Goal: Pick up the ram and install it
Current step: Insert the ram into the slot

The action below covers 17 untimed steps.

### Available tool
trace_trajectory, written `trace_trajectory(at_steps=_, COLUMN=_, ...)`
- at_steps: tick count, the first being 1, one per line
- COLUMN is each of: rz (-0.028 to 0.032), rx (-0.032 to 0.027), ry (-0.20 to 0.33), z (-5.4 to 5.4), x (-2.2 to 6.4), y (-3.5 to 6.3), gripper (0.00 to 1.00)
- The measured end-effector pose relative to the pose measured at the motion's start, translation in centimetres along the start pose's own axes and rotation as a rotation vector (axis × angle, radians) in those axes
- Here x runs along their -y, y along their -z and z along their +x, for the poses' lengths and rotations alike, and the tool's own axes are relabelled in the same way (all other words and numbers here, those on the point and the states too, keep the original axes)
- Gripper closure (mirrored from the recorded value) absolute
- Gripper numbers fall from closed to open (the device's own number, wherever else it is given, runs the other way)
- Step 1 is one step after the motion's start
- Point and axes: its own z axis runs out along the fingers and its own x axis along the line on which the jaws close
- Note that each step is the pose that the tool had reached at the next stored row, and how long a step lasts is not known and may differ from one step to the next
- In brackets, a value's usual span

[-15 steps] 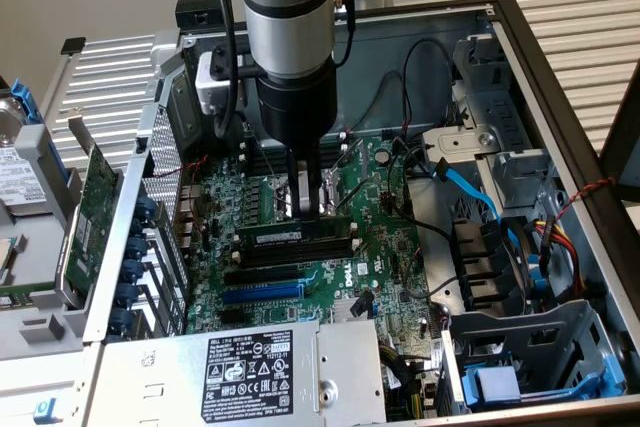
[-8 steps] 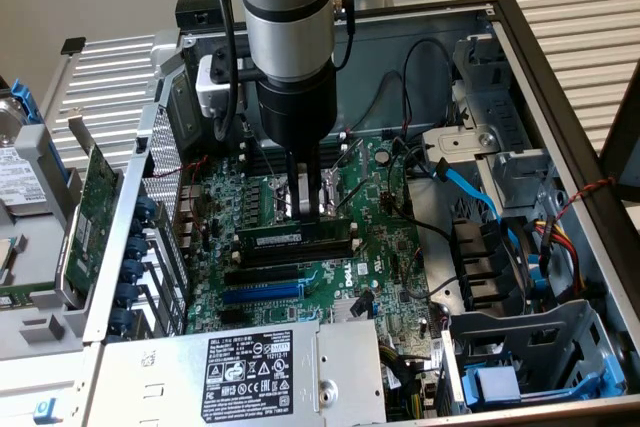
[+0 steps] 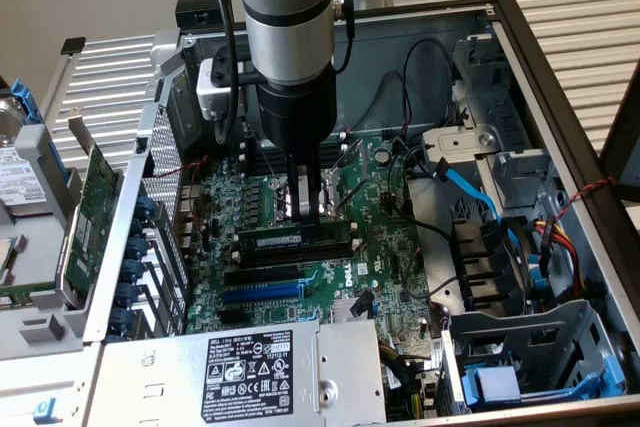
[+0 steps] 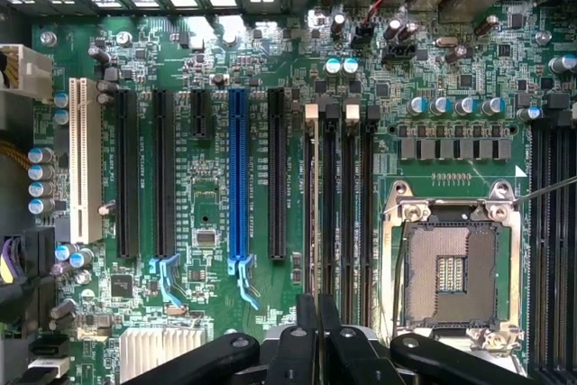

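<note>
The ram (image 3: pixel 295 238) is seemingly gripped by the closed tool (image 3: pixel 305 212); if pressed down tilted, the board (image 3: pixel 385 262) beneath could be cracked.

We take this for a robotics lab or computer workshop bench. We see an open desktop computer case (image 3: pixel 420 32) lying on its side on a slatted metal table (image 3: pixel 585 17), its motherboard (image 4: pixel 207 132) bare, with power supply (image 3: pixel 250 372), drive cages (image 3: pixel 520 332) and loose cables (image 3: pixel 470 187) inside. A hard drive (image 3: pixel 12 182) and an expansion card (image 3: pixel 95 197) sit beside it, and an industrial robot arm (image 3: pixel 290 27) reaches in.
</note>
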Motion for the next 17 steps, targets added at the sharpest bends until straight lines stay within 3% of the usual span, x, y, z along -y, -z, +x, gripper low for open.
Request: trace_trajectory(at_steps=17, rz=0.0011, rx=-0.0003, ry=0.000, z=0.18, x=0.00, y=-0.02, gripper=0.87)
